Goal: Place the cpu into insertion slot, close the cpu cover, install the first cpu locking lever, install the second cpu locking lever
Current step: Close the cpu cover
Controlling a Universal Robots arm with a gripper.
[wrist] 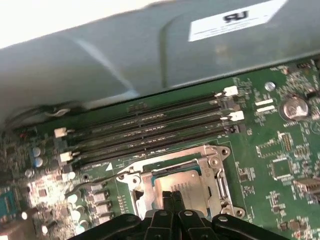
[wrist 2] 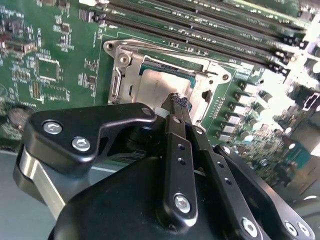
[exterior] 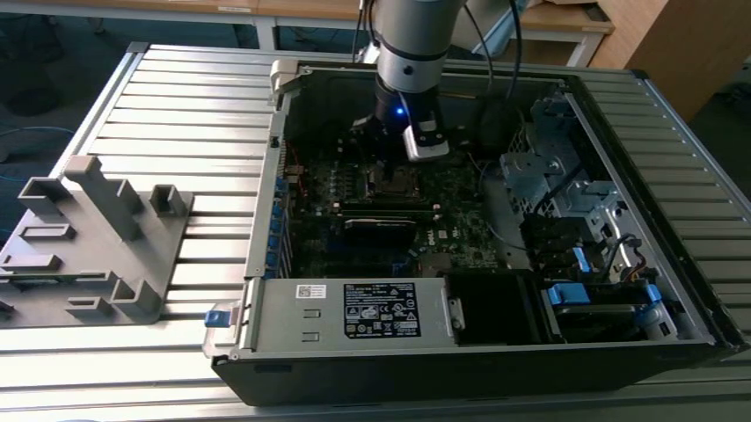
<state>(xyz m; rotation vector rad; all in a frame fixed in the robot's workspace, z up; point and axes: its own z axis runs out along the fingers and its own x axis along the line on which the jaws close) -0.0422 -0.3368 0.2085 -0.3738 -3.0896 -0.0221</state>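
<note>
Arm (exterior: 411, 53) is hanging over the insertion slot (exterior: 393, 182) in the exterior view. In the second wrist view the jaws are pressing together over the cpu (wrist 2: 152, 87) lying in that slot. In the first wrist view the cpu cover (wrist: 213, 172) is lying flat around it.

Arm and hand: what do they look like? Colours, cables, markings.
Silver-grey cylindrical arm ending in a black wrist section with a small blue light. A white boxy module is mounted beside it, and black cables run alongside. The matte black hand is built of linkage bars with silver hex-head screws and a brushed silver metal band.
</note>
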